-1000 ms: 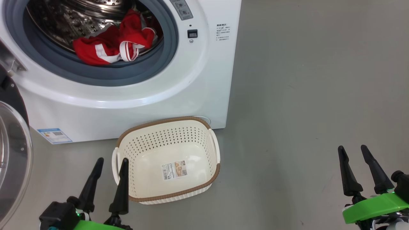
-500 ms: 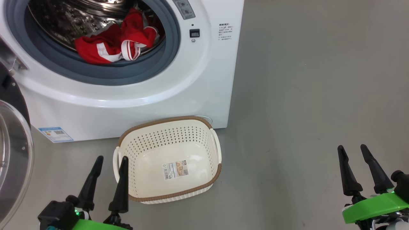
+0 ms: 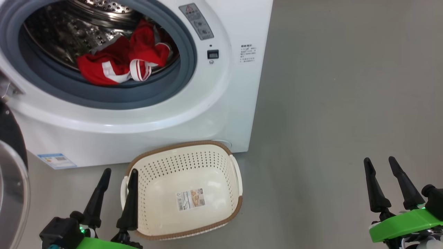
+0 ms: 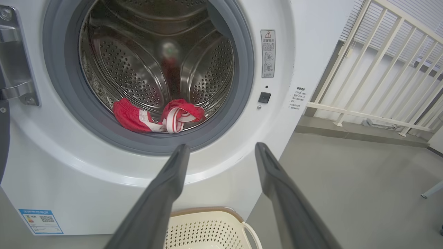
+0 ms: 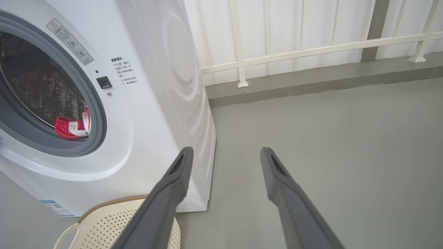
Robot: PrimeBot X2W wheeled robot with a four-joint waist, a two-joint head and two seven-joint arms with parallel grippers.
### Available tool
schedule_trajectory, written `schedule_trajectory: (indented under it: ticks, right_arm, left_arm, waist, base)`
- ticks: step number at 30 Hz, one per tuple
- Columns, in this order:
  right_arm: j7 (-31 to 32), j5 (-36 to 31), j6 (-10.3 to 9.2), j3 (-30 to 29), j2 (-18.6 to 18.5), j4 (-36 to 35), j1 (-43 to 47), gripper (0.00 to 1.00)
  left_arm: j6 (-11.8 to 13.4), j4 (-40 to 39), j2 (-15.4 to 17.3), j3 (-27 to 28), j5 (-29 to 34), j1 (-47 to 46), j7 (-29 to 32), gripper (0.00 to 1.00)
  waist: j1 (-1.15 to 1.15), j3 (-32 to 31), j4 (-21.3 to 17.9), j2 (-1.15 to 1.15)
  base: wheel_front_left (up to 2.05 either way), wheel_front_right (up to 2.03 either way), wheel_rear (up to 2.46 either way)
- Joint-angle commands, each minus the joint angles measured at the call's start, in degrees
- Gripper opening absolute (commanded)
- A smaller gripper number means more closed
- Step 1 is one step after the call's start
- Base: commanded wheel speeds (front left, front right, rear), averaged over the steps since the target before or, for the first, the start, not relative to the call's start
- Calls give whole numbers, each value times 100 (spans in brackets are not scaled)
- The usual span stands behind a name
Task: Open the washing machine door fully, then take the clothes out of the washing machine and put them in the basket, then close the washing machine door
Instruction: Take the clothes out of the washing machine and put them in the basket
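The white washing machine (image 3: 193,114) stands with its mouth uncovered. Red clothes (image 3: 121,62) with white stripes lie at the front of the steel drum, also seen as clothes (image 4: 155,116) and clothes (image 5: 71,126). The washing machine door (image 3: 12,180) hangs swung out at the far left, partly cut off. The cream basket (image 3: 183,193) sits on the floor before the machine with nothing in it but its label. My left gripper (image 3: 119,171) is open beside the basket's left handle. My right gripper (image 3: 379,160) is open over bare floor, far right.
Grey floor (image 3: 346,86) stretches to the right of the machine. A white railing (image 5: 311,48) on a low kerb runs behind the machine. A door hinge bracket (image 4: 14,69) sits at the mouth's left side.
I have rolled forward, so the machine and basket sit lower in the picture. Both grippers stay open.
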Motion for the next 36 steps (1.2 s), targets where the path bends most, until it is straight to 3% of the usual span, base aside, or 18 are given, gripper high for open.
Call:
schedule_trajectory:
  ticks: [1, 10, 28, 36]
  right_arm:
    - [-37, -69, 37, 143, -86, -149, -87, 100]
    - [-37, -69, 37, 146, -89, -168, -123, 100]
    - [-37, -67, 37, 170, -72, -171, -208, 100]
    - [-37, -58, 37, 196, 1, -214, -370, 100]
  left_arm:
    - [4, -145, 87, 153, 10, -171, -28, 100]
    - [4, -48, 65, 145, 159, -229, -28, 100]
    - [4, 120, 72, 119, 179, -312, -28, 100]
    - [4, 543, 66, 170, 353, -871, -28, 100]
  waist:
    - [0, 9, -2, 0]
    - [0, 81, 16, 0]
    - [0, 221, 30, 0]
    - [0, 553, -70, 0]
  base:
    - [120, -120, 0]
    - [79, -79, 0]
    - [1, -1, 0]
    - [0, 0, 0]
